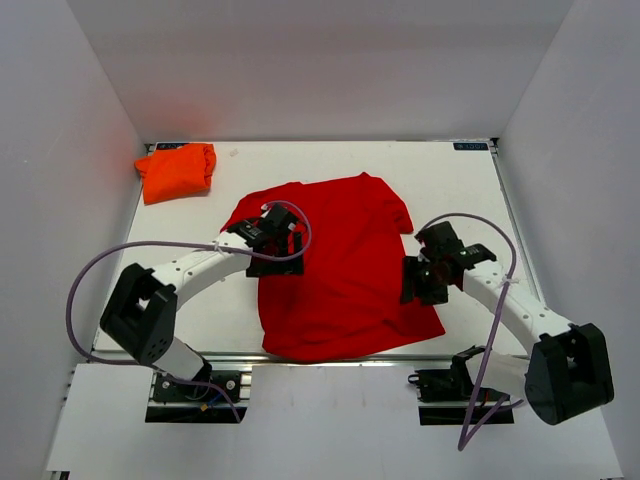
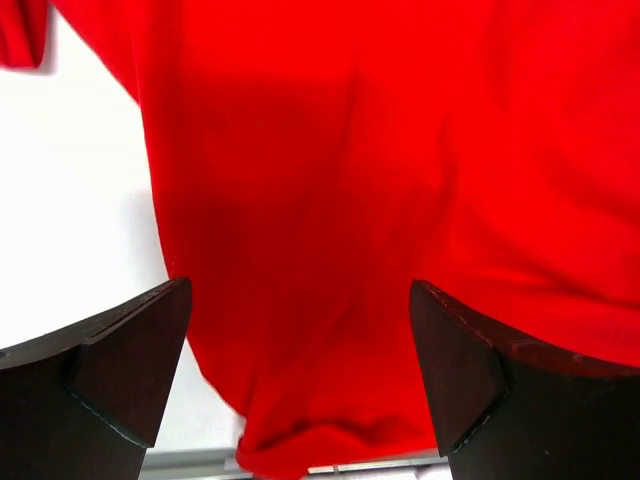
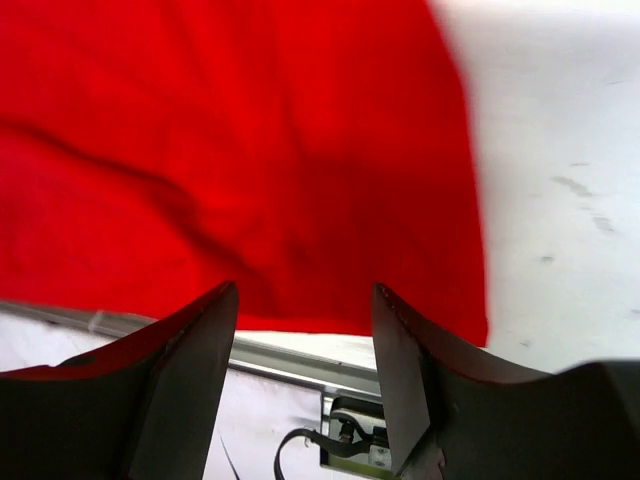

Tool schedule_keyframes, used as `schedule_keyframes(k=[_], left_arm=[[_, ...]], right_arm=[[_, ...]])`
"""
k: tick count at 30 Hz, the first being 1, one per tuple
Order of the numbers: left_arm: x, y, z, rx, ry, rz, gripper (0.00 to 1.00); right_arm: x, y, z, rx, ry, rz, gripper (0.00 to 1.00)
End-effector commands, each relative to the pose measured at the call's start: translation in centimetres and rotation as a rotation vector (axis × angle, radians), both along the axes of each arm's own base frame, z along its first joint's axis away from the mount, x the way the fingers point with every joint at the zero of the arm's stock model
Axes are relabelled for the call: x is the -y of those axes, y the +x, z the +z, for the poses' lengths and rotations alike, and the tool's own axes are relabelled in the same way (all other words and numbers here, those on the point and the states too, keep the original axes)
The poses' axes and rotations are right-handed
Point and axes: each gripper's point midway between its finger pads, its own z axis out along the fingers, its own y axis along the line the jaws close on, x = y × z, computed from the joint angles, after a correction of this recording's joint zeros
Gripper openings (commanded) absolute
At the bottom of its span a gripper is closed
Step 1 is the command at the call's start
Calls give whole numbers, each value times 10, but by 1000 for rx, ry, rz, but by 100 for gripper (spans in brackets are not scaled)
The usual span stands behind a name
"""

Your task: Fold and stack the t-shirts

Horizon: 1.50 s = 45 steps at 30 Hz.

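A bright red t-shirt (image 1: 340, 270) lies spread on the white table, its hem toward the near edge. An orange t-shirt (image 1: 177, 171) sits folded up at the far left corner. My left gripper (image 1: 275, 240) hovers over the red shirt's left side, jaws wide open with nothing between them; its wrist view shows red cloth (image 2: 380, 200) below the fingers (image 2: 130, 350). My right gripper (image 1: 422, 280) stands open above the shirt's right edge, also empty. Beneath it, the right wrist view shows the red hem (image 3: 250, 160) and the table's near rail.
White walls enclose the table on three sides. A metal rail (image 1: 330, 360) runs along the near edge, with both arm bases (image 1: 190, 385) on its near side. Bare table (image 1: 460, 190) lies to the right of the red shirt.
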Motion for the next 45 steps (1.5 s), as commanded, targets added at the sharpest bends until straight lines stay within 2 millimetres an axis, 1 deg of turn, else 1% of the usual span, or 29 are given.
schedule_keyframes(k=[1, 5, 6, 10, 12, 14, 15, 16, 17, 18, 19, 20, 21, 23, 24, 25, 28, 30, 31, 32, 34, 35, 38, 39, 40, 42, 43, 44, 45], left_arm=[[-6, 23, 6, 76, -1, 44, 100], [-17, 20, -7, 53, 7, 67, 100], [-20, 22, -4, 61, -3, 86, 100], [-35, 13, -6, 61, -1, 126, 100], [-37, 15, -2, 80, -19, 145, 100], [-47, 9, -7, 68, 3, 161, 100], [-47, 10, -4, 76, -3, 161, 100], [-49, 6, -9, 64, 6, 161, 100], [-51, 3, -11, 62, 8, 161, 100], [-55, 1, -15, 52, 15, 170, 100], [-54, 2, -14, 59, 10, 170, 100], [-56, 0, -17, 50, 16, 170, 100], [-59, -1, -21, 48, 18, 179, 100], [-56, 1, -23, 55, 1, 175, 100], [-56, 0, -25, 55, 1, 175, 100], [-55, 2, -25, 62, -4, 175, 100], [-54, 9, -32, 62, -4, 184, 100], [-50, 11, -37, 54, -18, 176, 94], [-48, 14, -42, 54, -14, 168, 87], [-50, 17, -43, 50, -11, 177, 84], [-41, 28, -41, 64, -33, 158, 76], [-39, 32, -45, 62, -25, 147, 73], [-27, 50, -44, 87, -44, 124, 61], [-27, 51, -56, 60, -22, 114, 59], [-24, 65, -52, 78, -27, 114, 57], [-23, 71, -60, 46, 5, 119, 48], [-21, 83, -67, 26, 23, 118, 43], [-20, 85, -71, 12, 32, 118, 34], [-16, 89, -74, 4, 25, 113, 32]], right_arm=[[-18, -19, -8, -35, 75, 113, 61], [-28, -28, -19, -66, 79, 146, 60], [-37, -33, -18, -84, 112, 176, 60], [-56, -31, -17, -74, 154, 211, 59], [-55, -32, -22, -84, 127, 205, 59], [-56, -34, -27, -88, 108, 214, 59], [-58, -32, -27, -81, 104, 206, 59], [-55, -33, -29, -81, 82, 198, 59], [-57, -31, -26, -65, 90, 191, 56], [-57, -32, -29, -78, 78, 188, 47], [-57, -30, -30, -68, 66, 181, 26], [-56, -30, -29, -69, 61, 162, 0], [-54, -29, -28, -64, 47, 147, 0], [-37, -27, -25, -61, -38, 85, 0], [-38, -20, -14, -37, -35, 70, 0], [-16, -17, -14, -16, -145, 19, 0], [-2, -26, -6, -38, -199, -18, 0], [4, -37, -12, -77, -213, -39, 0], [6, -39, -15, -85, -221, -43, 0], [11, -42, -20, -98, -244, -48, 0], [16, -45, -29, -127, -282, -73, 0], [23, -41, -30, -115, -321, -90, 0], [26, -23, -34, -77, -362, -125, 0], [24, -17, -35, -64, -358, -134, 0], [21, -8, -37, -65, -363, -142, 0], [20, 4, -42, -56, -368, -159, 0], [19, 11, -42, -43, -363, -158, 0], [19, 13, -46, -55, -373, -153, 0], [25, 21, -51, -51, -392, -175, 0]])
